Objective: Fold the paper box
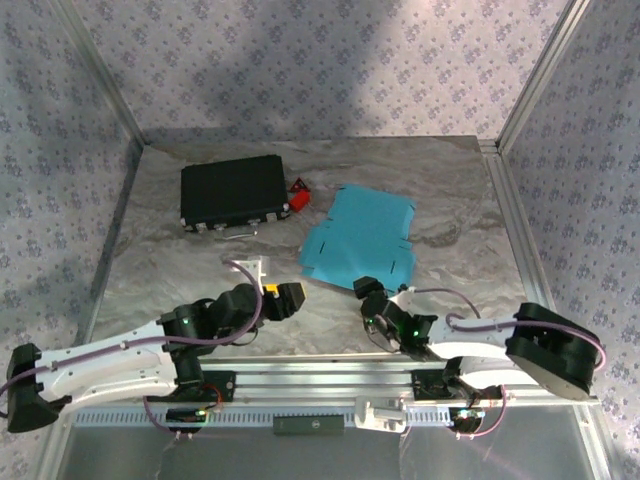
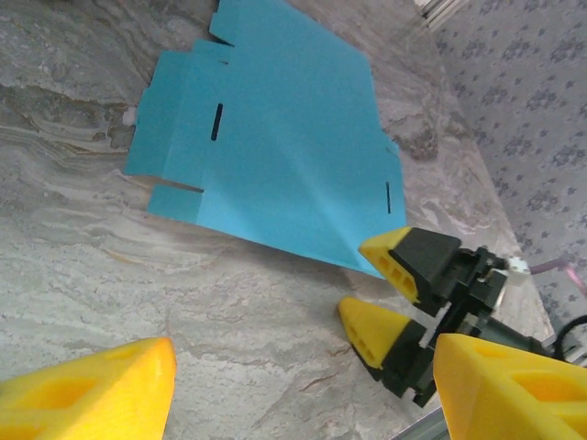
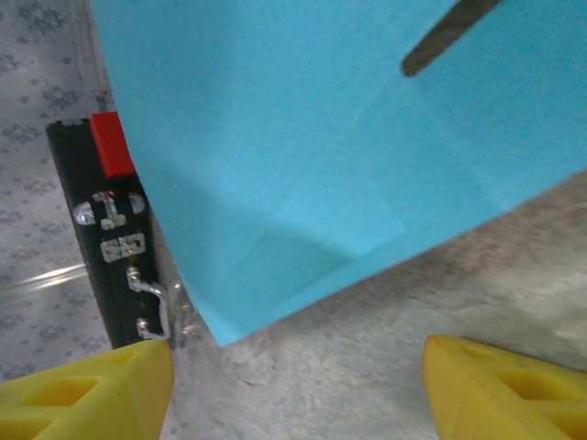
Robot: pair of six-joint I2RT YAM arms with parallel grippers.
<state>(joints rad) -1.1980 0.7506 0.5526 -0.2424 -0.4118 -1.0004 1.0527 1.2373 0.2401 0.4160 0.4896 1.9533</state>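
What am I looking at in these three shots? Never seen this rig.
Two robot arms bolted at the table's near edge: left arm, right arm, each ending in yellow-tipped two-finger jaws. The wide picture comes from a fixed camera above and behind them; the other two come from cameras on each wrist, looking past that arm's own jaws. On the grey marbled table lie a flat light-blue die-cut card sheet, unfolded, and a black rectangular box with a small red part beside it. Both sets of jaws stand open near the sheet's near edge; nothing is held.
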